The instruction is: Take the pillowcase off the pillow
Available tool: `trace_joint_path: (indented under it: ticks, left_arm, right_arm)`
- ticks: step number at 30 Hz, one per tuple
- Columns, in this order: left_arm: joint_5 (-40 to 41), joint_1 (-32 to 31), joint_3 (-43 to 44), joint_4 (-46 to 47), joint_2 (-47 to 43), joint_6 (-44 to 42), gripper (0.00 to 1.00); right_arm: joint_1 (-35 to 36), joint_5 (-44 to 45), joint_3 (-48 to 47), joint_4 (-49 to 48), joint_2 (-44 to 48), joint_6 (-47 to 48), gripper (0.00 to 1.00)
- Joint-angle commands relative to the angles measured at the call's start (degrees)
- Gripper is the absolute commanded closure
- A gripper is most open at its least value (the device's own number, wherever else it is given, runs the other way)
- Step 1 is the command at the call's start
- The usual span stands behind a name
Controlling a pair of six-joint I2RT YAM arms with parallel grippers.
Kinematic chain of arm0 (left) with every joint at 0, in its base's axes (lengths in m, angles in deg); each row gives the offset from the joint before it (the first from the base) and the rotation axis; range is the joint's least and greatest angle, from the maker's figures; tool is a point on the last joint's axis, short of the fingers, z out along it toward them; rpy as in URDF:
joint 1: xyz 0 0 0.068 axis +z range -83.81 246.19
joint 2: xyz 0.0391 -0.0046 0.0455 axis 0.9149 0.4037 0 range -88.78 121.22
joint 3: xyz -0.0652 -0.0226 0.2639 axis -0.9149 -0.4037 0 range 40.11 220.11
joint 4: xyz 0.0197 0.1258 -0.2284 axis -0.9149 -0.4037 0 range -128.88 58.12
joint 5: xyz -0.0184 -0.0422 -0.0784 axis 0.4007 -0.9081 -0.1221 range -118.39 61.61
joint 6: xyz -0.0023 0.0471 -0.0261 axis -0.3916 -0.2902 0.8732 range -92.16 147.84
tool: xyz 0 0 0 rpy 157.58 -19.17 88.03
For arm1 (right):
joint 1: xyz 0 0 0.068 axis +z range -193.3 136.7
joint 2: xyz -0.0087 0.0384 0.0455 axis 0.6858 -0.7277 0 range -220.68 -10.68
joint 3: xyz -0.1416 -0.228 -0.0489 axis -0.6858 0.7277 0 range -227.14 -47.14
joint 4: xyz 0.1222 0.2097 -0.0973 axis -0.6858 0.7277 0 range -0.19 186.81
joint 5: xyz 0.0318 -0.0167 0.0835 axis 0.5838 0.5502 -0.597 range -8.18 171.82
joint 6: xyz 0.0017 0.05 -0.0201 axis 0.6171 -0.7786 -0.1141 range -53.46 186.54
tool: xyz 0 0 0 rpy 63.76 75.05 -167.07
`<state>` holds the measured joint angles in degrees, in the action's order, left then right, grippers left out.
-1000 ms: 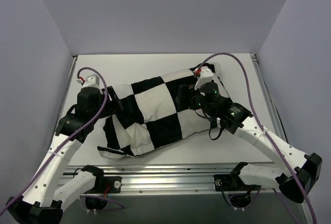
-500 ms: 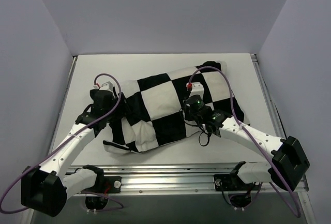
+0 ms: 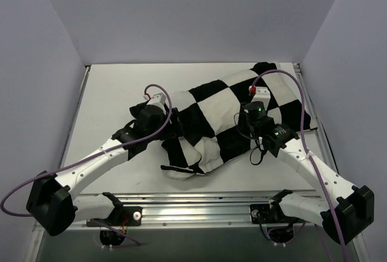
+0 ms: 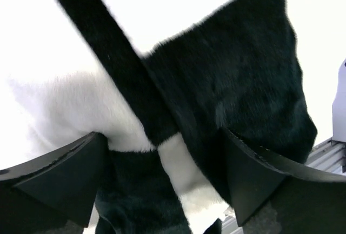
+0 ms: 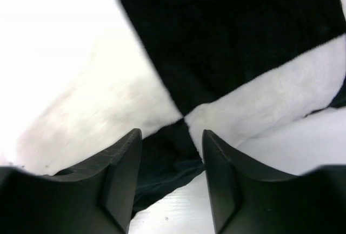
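The black-and-white checked pillowcase (image 3: 211,101) lies slantwise across the table, from a bunched end near the front to a far right corner. My left gripper (image 3: 175,127) is at its left end, and the left wrist view shows the fingers (image 4: 65,174) pressed on a thick bunch of the checked fabric (image 4: 232,82); the left gripper (image 4: 165,164) is wide open. My right gripper (image 3: 247,120) moves above the right half. In the right wrist view the right gripper (image 5: 170,136) is part open above a dark fold at the edge of the pillowcase (image 5: 227,39). The plain white pillow stays hidden inside.
The white table (image 3: 115,86) is enclosed by grey walls on the left, back and right. A metal rail (image 3: 193,204) runs along the near edge between the arm bases. Purple cables loop above both wrists.
Both grippers have moved right, and the checked pillowcase has shifted right with them; its far corner now reaches close to the right wall.
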<state>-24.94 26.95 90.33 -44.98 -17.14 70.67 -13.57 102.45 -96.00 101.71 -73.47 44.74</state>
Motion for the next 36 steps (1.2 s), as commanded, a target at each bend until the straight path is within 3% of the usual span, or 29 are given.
trace_joint_path:
  ticks: [1,2,5,7,13,23,27,30,31,33,36]
  left_arm:
    - [3.58,-0.22,3.75,-1.39,-6.3,0.06,0.06]
    - [4.11,-0.22,3.66,-2.27,-7.9,-0.03,0.04]
    - [6.13,-0.13,2.35,-7.97,-14.4,0.15,0.03]
    - [6.4,0.04,0.68,-10.09,-18.7,0.5,0.02]
    - [1.84,0.22,-5.12,-9.58,-22.77,0.94,0.02]
    - [-6.08,-0.04,-14.62,11.85,-12.76,3.84,0.0]
    - [-6.08,-0.04,-17.25,16.96,-9.94,5.16,0.1]
    - [-5.99,-0.13,-19.01,19.08,-9.06,6.21,0.24]
    - [-5.56,-0.04,-19.45,19.34,-9.15,6.48,0.35]
    - [-4.85,0.04,-20.24,18.99,-9.41,6.48,0.5]
    - [-3.97,0.04,-20.6,17.94,-10.29,6.39,0.76]
  right_arm:
    - [2.94,-2.08,-6.05,4.0,2.14,3.25,0.54]
    - [4.09,-2.08,-7.2,4.53,2.49,4.04,0.4]
    - [9.89,-1.38,-12.3,6.55,2.58,6.32,0.22]
    - [13.92,-2.07,-15.19,7.26,2.06,7.12,0.16]
    - [23.86,0.9,-18.64,5.86,-3.56,8.62,0.11]
    - [31.43,0.83,-19.61,-1.35,-15.25,10.73,0.11]
    - [31.7,2.22,-18.03,-3.29,-18.24,10.9,0.11]
    - [31.7,5.2,-16.8,-3.73,-20.62,10.73,0.12]
    - [31.79,5.91,-16.53,-3.55,-21.23,10.73,0.13]
    - [31.7,9.41,-15.92,-3.38,-22.55,10.47,0.16]
    - [31.0,12.24,-14.95,-2.67,-23.44,9.77,0.29]
